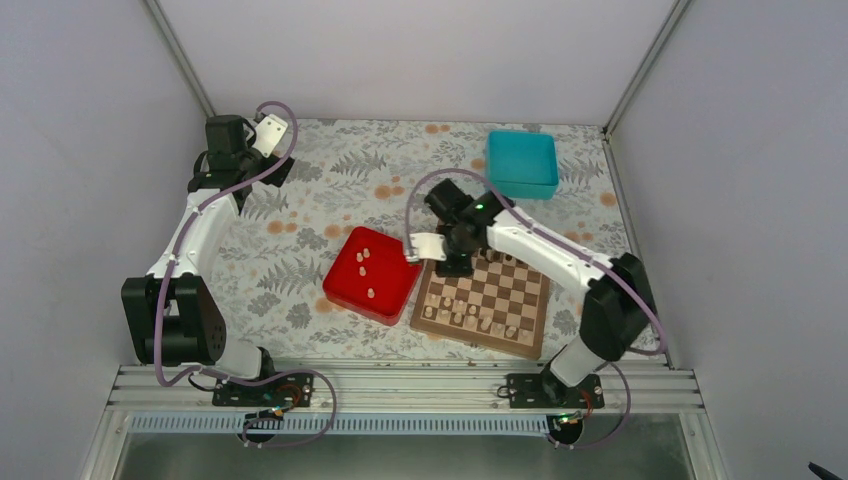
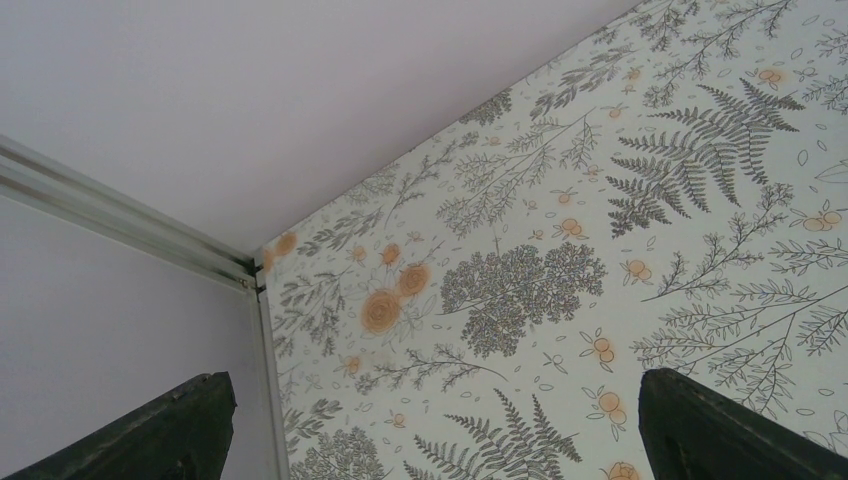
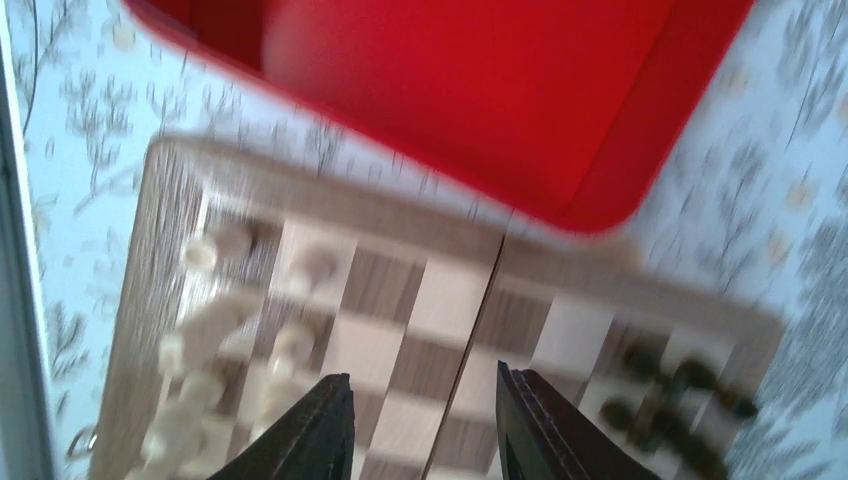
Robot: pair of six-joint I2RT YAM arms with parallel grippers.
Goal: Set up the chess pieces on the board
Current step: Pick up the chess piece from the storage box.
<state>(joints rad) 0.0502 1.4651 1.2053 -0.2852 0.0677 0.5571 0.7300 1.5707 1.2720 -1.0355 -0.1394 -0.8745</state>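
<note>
Board [image 1: 510,285] edge just beside red tray [image 1: 395,275]; right jaws parted and empty above it; left jaws wide apart.

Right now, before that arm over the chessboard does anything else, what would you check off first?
1. Empty jaws on the right arm: ok. They stand apart, with only board squares showing between them.
2. More pieces to fetch: ok. A few pale chess pieces lie in the red tray.
3. Tray close to the board: ok. They sit side by side.
4. The left arm out of the way: ok. It is at the far left corner, jaws wide open.
5. All placed pieces upright: cannot tell, too blurred.
</note>
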